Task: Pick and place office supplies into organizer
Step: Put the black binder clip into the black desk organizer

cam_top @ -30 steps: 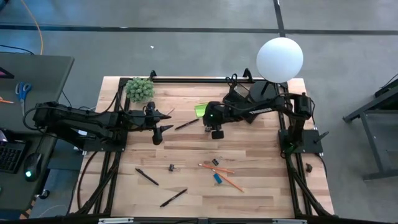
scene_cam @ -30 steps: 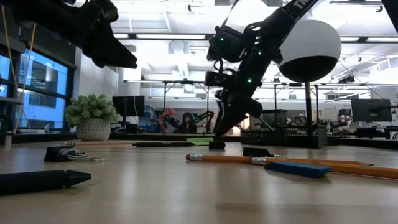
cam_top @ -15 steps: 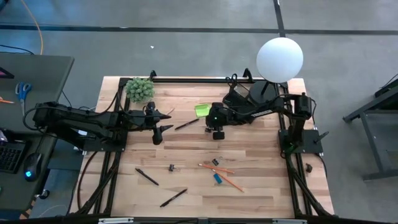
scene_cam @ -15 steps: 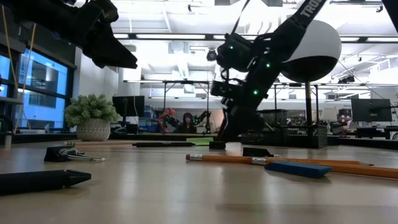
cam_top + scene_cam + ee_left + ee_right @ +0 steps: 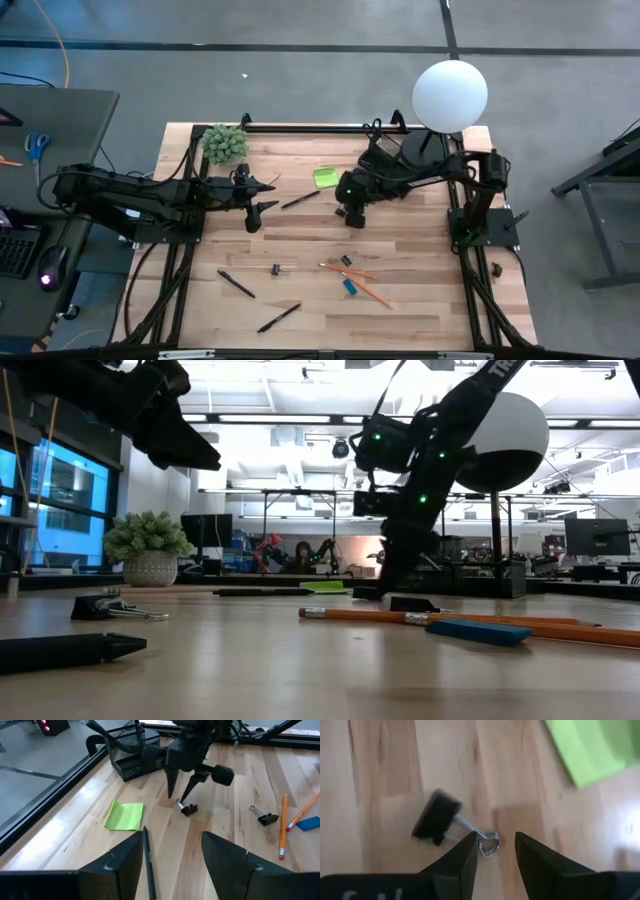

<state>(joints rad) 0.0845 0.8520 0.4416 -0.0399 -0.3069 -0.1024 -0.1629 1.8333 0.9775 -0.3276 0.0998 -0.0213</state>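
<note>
My right gripper point(image 5: 496, 847) points down at the table's middle, open. Its fingertips point(image 5: 172, 787) stand on either side of the silver wire handle point(image 5: 490, 842) of a small black binder clip point(image 5: 436, 817) that lies flat on the wood. A lime-green sticky pad point(image 5: 324, 177) lies just beyond. The black mesh organizer point(image 5: 127, 755) stands at the far edge by the lamp base. My left gripper point(image 5: 262, 196) hovers open above a black pen point(image 5: 148, 865).
Toward the near edge lie orange pencils point(image 5: 358, 283), a blue piece point(image 5: 351, 287), two more clips point(image 5: 346, 260) point(image 5: 276, 270) and two black pens point(image 5: 237, 284) point(image 5: 279, 317). A potted plant point(image 5: 225, 143) and the globe lamp point(image 5: 450, 95) stand along the far edge.
My right gripper has come down toward the table and shifted a little toward the right edge, uncovering the sticky pad; its fingertips now stand low over the binder clip. The left arm has kept still.
</note>
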